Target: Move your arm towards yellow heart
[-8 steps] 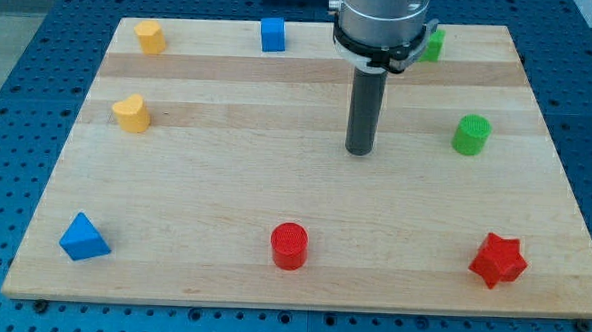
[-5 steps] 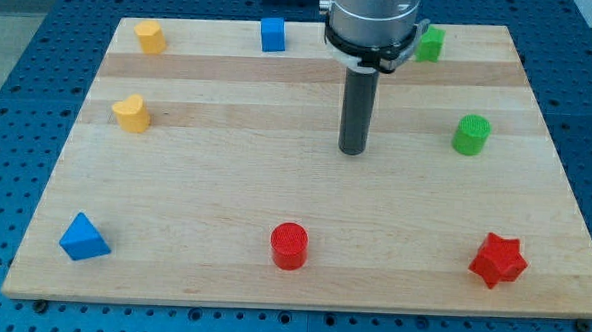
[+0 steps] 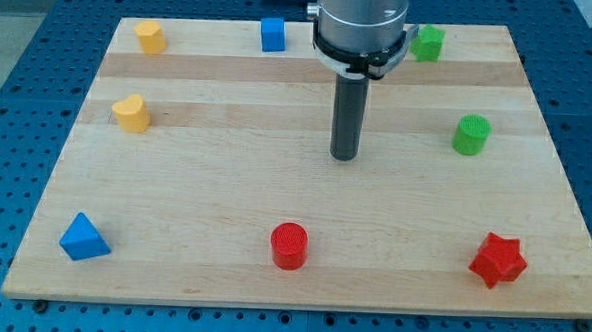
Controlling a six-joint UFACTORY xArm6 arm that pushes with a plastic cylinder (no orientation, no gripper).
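The yellow heart (image 3: 131, 113) lies on the wooden board (image 3: 215, 193) at the view's left, a little above mid-height. My tip (image 3: 344, 156) rests on the board near its middle, far to the right of the yellow heart and slightly lower. No block touches the tip.
A second yellow block (image 3: 150, 37) sits at the top left. A blue cube (image 3: 273, 34) and a green block (image 3: 427, 43) are at the top. A green cylinder (image 3: 471, 135) is at the right. A blue triangle (image 3: 84, 238), red cylinder (image 3: 289, 247) and red star (image 3: 498, 260) line the bottom.
My tip has slid a short way to the view's left and slightly down, toward the yellow heart's side. No block has moved.
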